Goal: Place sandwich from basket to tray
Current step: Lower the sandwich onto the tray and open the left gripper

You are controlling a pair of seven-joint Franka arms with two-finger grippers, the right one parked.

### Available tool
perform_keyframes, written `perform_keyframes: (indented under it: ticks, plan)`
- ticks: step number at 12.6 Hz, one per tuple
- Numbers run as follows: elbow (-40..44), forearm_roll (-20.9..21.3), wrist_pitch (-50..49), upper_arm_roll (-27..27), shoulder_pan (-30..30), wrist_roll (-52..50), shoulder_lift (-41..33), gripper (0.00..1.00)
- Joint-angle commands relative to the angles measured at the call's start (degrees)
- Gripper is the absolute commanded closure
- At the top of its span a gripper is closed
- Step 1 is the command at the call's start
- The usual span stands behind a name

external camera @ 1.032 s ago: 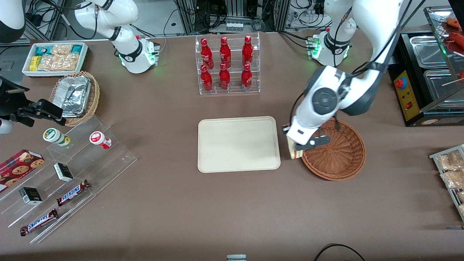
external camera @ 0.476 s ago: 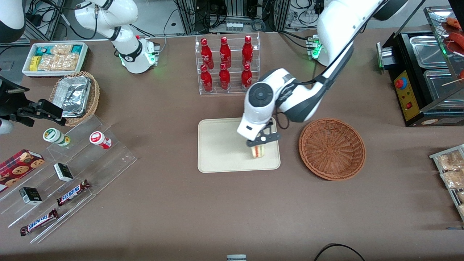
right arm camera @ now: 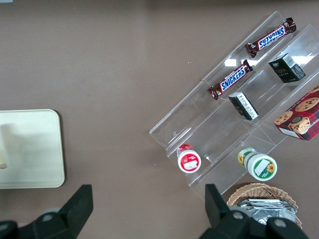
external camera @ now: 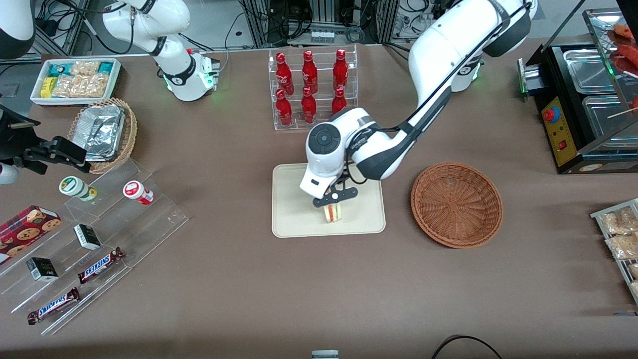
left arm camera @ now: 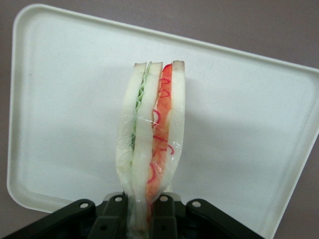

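You cannot tell whether the sandwich point(left arm camera: 152, 144) touches the tray point(left arm camera: 65, 99), since its held end is swallowed between the fingers of the gripper point(left arm camera: 142, 214), themselves cut off by the wrist view's edge, while the arm covers part of the tray's point(external camera: 291, 219) rim farthest from the front camera.

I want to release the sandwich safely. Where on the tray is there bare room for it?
The gripper holds the sandwich over the tray, shut on it. The tray is bare all round it, widest toward the parked arm's end. The basket beside is bare too.
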Motion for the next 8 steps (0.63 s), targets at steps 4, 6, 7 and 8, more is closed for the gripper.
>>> perform_keyframes:
  ticks: [4, 6, 7, 8]
  plan:
    - [4.32, 1.22, -3.76, 0.35, -2.09, -1.13, 3.81, 0.93]
    - [4.32, 1.22, -3.58, 0.35, -2.18, -1.49, 4.16, 0.9]
    - [4.32, 1.14, -3.23, 0.35, -2.35, -1.66, 4.43, 0.86]
    - [4.32, 1.13, -3.06, 0.35, -2.44, -1.75, 4.87, 0.81]
